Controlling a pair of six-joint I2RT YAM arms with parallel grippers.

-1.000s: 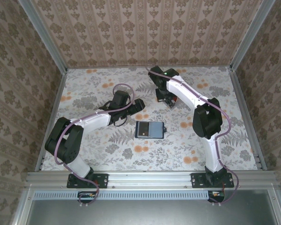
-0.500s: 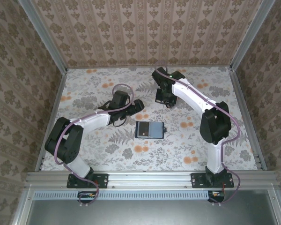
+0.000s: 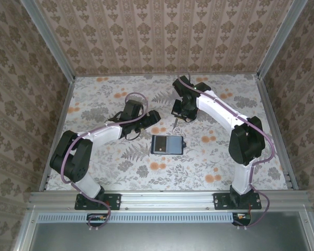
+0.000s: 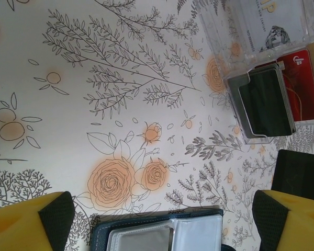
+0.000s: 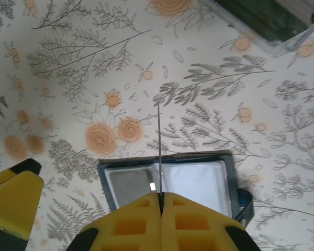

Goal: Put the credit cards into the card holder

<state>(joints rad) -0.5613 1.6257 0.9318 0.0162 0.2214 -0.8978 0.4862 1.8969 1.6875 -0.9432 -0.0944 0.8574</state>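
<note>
Moved since the earlier frames: right gripper [image 3: 177,114], which had swung off the clear box [image 4: 261,31] and come nearer the card holder [image 3: 167,144], its elbow travelling out to the right. The left gripper [image 3: 150,118] had barely shifted.

Item 1, card holder. Navy, lying open and flat at mid-table, clear pockets facing up. A greyish panel showed in 1 pocket. Whether that was a card could not be told.

Item 2, held card [image 5: 160,151]. 1 thin card, seen edge-on and upright, pinched between the closed fingers of the right gripper. It hung just beyond the holder's far edge and appeared clear of the table [image 3: 94,94]. Its colour could not be told.

Item 3, remaining cards. 1 dark grey card [image 4: 266,102] and 1 red card [image 4: 303,83] lay overlapping in the clear box, well apart from the holder.

Item 4, left gripper. Jaws stood wide apart with nothing between them, low over the table just beside the holder's far edge.

Assessment. The pick of this card looked complete and the carry was partly done, with insertion not yet begun. The next move would call for bringing the card to the open left gripper and handing it over. The left gripper seemed placed to take the card. At least 2 cards were left to fetch.
</note>
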